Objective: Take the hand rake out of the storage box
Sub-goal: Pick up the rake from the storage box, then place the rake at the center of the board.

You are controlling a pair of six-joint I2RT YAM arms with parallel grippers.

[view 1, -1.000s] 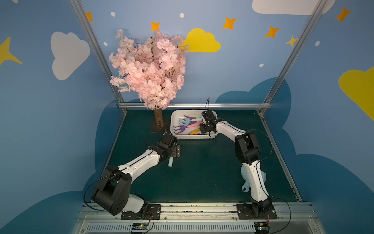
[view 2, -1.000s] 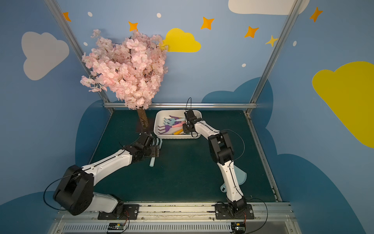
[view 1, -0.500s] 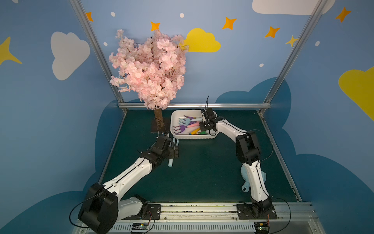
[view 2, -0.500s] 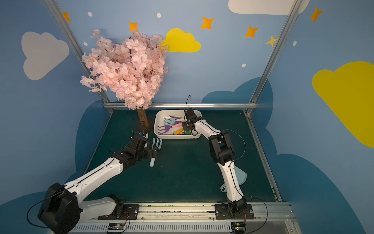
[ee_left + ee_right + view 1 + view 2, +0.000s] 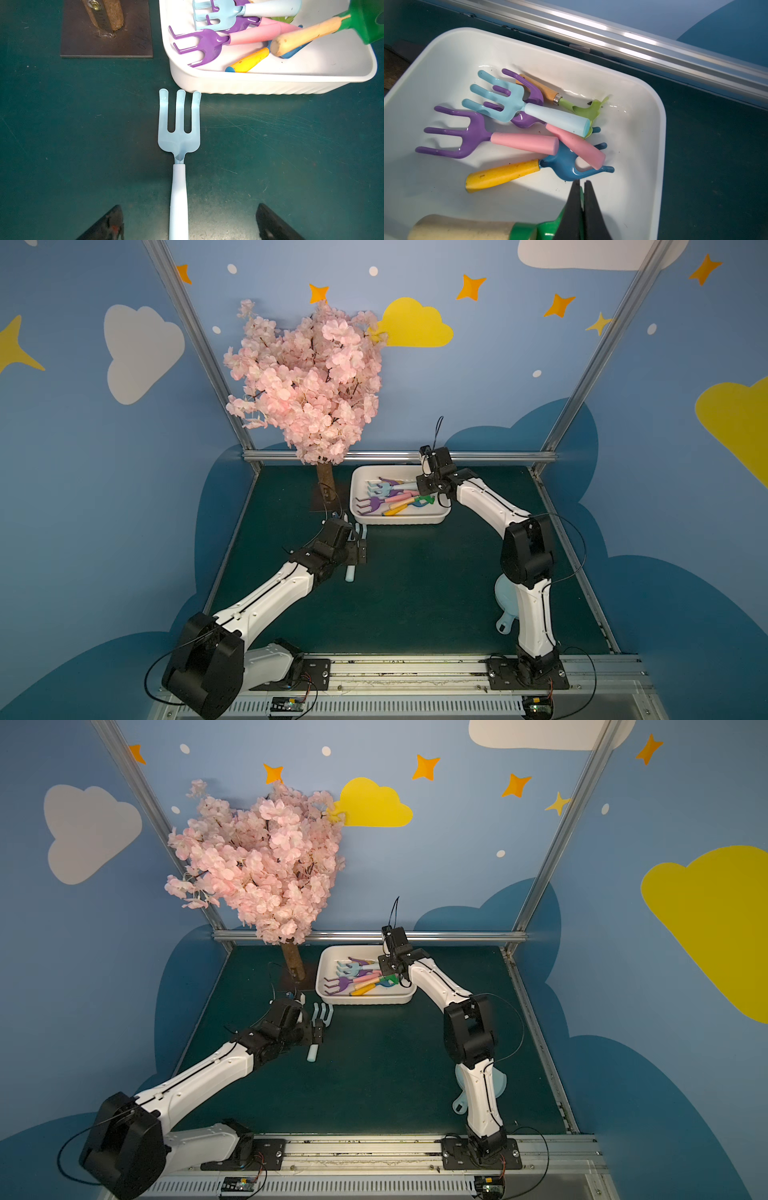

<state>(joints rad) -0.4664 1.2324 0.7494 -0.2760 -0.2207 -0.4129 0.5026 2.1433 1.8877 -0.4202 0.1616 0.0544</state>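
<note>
My left gripper (image 5: 188, 207) stands wide apart over the handle of the pale blue hand rake (image 5: 179, 141), which lies flat on the bench (image 5: 83, 145), tines just beside the storage box (image 5: 270, 83) wall. My right gripper (image 5: 582, 184) is pinched together on a green tool (image 5: 527, 230) with a wooden handle, over the box, where other rakes (image 5: 473, 135) lie
</note>
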